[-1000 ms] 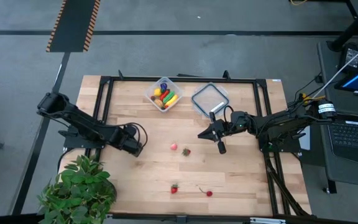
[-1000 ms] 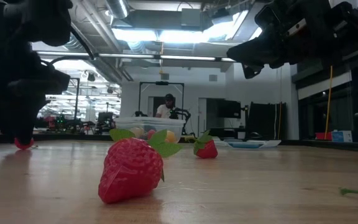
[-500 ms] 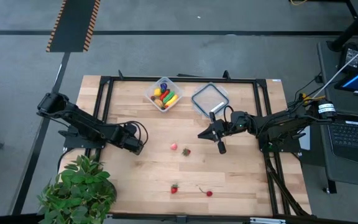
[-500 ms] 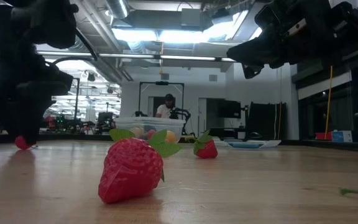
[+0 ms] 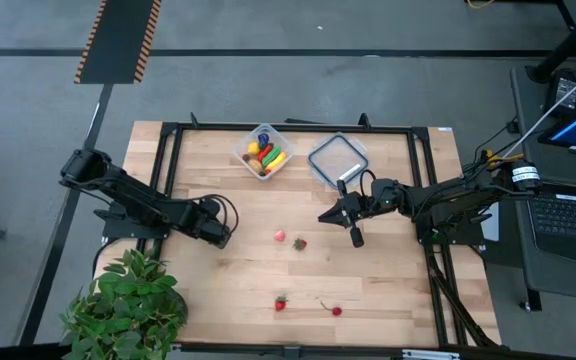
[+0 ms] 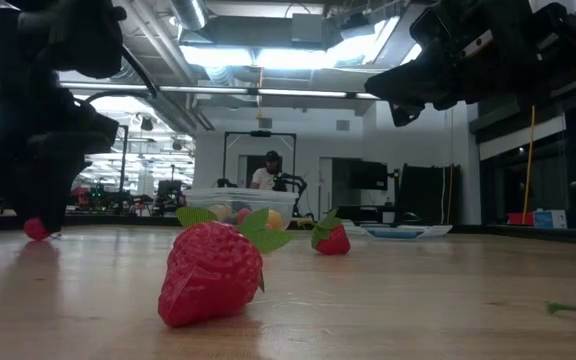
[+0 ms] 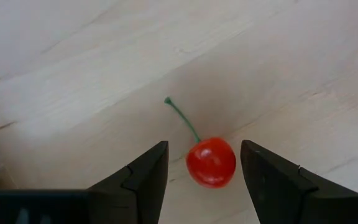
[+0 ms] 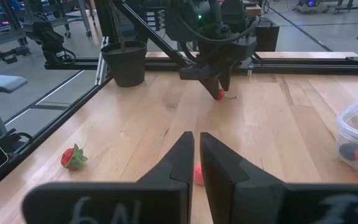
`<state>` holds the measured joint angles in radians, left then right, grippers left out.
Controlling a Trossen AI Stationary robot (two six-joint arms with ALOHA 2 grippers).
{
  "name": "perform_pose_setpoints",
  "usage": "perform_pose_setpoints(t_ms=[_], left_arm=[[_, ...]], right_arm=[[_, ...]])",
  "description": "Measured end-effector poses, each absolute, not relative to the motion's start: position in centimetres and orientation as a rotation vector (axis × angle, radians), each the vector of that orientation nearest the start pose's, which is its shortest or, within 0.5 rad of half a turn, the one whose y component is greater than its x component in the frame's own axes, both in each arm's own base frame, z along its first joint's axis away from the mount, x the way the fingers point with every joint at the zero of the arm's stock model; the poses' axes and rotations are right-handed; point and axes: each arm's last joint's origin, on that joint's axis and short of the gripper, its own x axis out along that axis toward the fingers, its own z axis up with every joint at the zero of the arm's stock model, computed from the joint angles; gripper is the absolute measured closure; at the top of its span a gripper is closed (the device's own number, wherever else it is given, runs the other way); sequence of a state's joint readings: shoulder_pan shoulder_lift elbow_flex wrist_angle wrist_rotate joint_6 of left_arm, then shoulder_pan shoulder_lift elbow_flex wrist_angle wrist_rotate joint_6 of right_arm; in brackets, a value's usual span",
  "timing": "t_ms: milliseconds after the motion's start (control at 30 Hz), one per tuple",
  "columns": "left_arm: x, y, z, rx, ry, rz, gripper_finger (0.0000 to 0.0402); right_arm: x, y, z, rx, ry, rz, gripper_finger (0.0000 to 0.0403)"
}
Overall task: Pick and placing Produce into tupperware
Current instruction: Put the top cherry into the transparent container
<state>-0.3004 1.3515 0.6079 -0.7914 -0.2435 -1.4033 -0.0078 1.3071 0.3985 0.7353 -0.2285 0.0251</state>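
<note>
The clear tupperware stands near the table's far edge and holds several coloured produce pieces. My left gripper is open and low over the table's left part. Its fingers stand on either side of a red cherry without touching it; the cherry lies on the wood with its green stem pointing away. My right gripper is shut and hovers above the table right of centre, holding nothing. A pink piece and a strawberry lie mid-table.
The flat lid lies right of the tub. A strawberry and another cherry lie near the table's near edge. A potted plant stands at the near left corner. A person sits in the room beyond.
My left gripper has edged slightly toward the table's right, over the cherry. The produce, the tub and my right arm have kept still.
</note>
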Motion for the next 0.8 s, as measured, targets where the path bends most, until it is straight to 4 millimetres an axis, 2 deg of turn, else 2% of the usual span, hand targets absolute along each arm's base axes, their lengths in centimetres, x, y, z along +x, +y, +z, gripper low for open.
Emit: perform_pose_setpoints(t_ms=[500, 633, 800], left_arm=[[18.6, -4.9, 13.2, -0.681, 1.220, 0.954, 0.0212], [18.6, -4.9, 13.2, -0.692, 1.229, 0.947, 0.0233], [18.6, -4.9, 13.2, -0.695, 1.233, 0.945, 0.0283]], right_arm=[[24.4, 0.5, 18.6, 0.046, 0.175, 0.218, 0.0372], [24.4, 0.5, 18.6, 0.046, 0.175, 0.218, 0.0372], [24.4, 0.5, 18.6, 0.046, 0.175, 0.218, 0.0372]])
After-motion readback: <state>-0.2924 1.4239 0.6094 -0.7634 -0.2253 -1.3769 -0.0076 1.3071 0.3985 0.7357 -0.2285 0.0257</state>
